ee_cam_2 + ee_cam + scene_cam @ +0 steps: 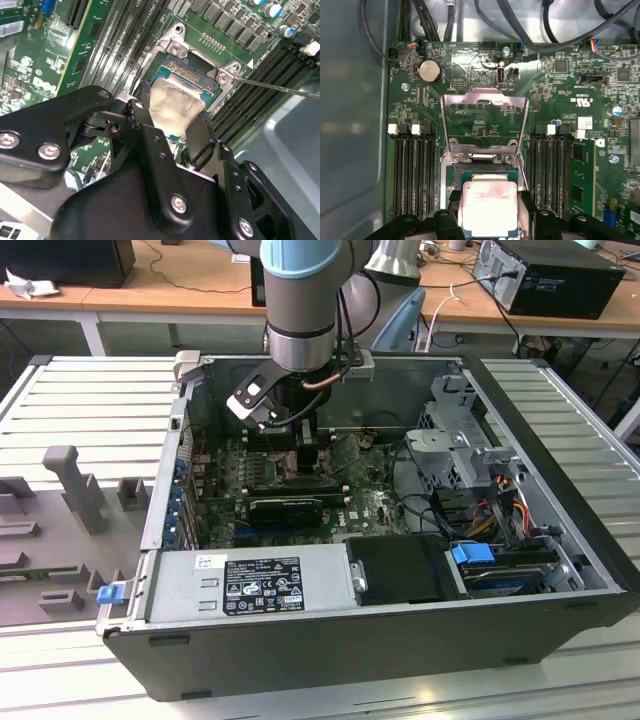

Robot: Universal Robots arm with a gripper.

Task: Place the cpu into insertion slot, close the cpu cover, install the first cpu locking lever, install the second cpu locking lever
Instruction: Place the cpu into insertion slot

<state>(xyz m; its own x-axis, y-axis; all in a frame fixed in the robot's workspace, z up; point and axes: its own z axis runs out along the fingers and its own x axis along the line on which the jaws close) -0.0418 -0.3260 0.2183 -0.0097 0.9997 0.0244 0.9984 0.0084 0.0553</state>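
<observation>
Faintly printed cpu [490, 207], in tool [172, 122]

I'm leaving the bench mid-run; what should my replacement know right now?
The gripper is shut on the cpu.
The cpu is at the slot; seated or not, cannot tell.
The cover stands hinged open.
One lever juts free.
Done: nothing confirmed.
Left: cover not closed, levers not latched.
</observation>
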